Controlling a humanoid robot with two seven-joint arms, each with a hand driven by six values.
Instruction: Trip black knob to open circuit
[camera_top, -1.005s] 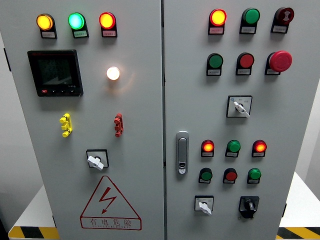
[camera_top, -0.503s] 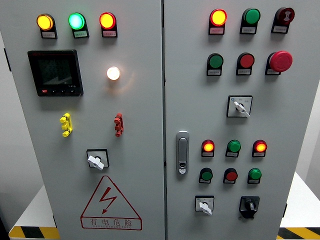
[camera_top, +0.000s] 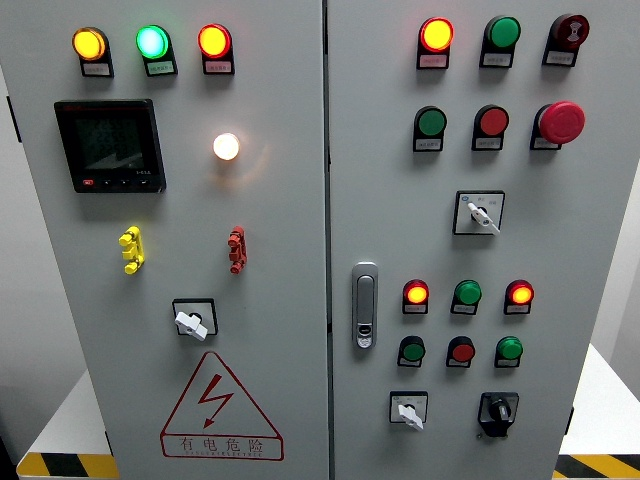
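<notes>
The black knob sits at the lower right of the grey cabinet's right door, its handle pointing roughly straight up. To its left is a white rotary switch. Neither of my hands shows anywhere in the head view, and nothing touches the knob.
Lit and unlit round lamps and push buttons fill the right door, with a red mushroom stop button at top right and a door latch by the seam. The left door carries a meter, a glowing bulb and a warning triangle.
</notes>
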